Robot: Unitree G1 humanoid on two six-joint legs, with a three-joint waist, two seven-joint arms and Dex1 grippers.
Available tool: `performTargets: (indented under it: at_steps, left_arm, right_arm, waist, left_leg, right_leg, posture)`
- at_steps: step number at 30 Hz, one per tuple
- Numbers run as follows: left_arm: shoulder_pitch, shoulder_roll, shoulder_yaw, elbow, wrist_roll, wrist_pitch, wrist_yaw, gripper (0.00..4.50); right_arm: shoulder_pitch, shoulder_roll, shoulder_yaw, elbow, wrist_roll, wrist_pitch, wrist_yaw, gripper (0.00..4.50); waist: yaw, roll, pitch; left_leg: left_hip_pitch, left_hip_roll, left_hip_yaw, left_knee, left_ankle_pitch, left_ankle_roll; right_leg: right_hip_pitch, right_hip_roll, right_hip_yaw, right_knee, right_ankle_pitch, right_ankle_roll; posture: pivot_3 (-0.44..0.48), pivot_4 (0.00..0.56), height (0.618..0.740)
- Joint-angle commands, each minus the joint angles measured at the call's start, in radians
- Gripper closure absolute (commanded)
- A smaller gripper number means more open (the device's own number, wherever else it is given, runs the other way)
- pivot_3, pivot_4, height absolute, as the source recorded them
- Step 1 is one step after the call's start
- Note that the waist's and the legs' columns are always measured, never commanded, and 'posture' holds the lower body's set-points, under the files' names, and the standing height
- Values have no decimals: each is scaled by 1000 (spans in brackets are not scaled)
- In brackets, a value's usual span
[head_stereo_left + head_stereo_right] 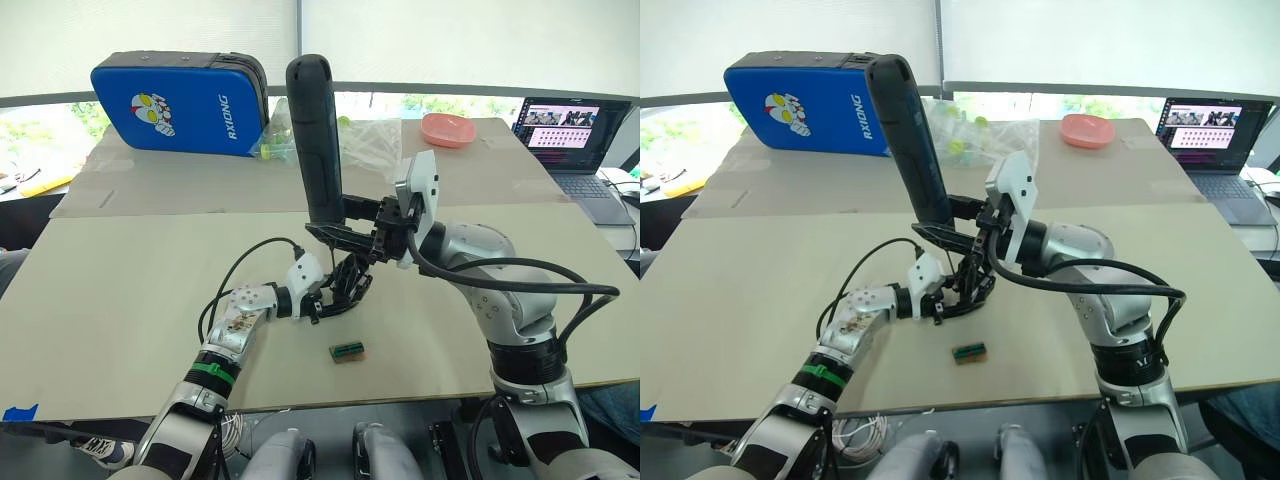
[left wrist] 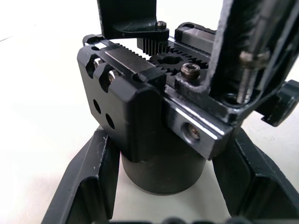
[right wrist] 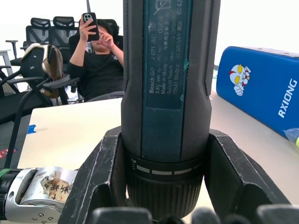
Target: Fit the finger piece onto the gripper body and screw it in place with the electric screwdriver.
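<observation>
Screwdriving looks to be the step in hand. Landmark is the gripper body [image 1: 345, 285], a black skeletal block grasped in the left gripper [image 1: 325, 297], whose two fingers [image 2: 88, 182] close on either side of its round base, holding it just above the table [image 1: 120, 280]. Directly over the gripper body stands the electric screwdriver [image 1: 315, 135], clenched near its lower end in the right gripper [image 1: 375, 235]. Its long axis runs close to upright, butt tilted slightly away from the gripper body, working end pointing down at the body's top face. The bit itself is hidden, so whether it has seated in a screw cannot be told. The coming move likely turns on keeping that axis in line with the screw. A small green-and-black block [image 1: 347, 351] lies on the table just nearer the robot than the gripper body.
</observation>
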Motion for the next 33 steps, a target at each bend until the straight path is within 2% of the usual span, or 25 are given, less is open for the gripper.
performTargets:
  at_steps: [1,33]
  left_arm:
    - [-17,-3,1,-39,-10,-7,-4,2211]
    - [-22,-7,0,-33,-10,-6,-5,2211]
  right_arm:
    - [-11,4,-18,-33,5,-54,8,2603]
    - [12,6,-12,-43,7,-48,-14,2603]
  waist:
    - [0,0,0]
    - [0,0,0]
  left_leg:
    - [0,0,0,0,0,0]
    - [0,0,0,0,0,0]
  right_leg:
    - [0,0,0,0,0,0]
    - [0,0,0,0,0,0]
  posture:
    - [0,150,740]
    - [0,150,740]
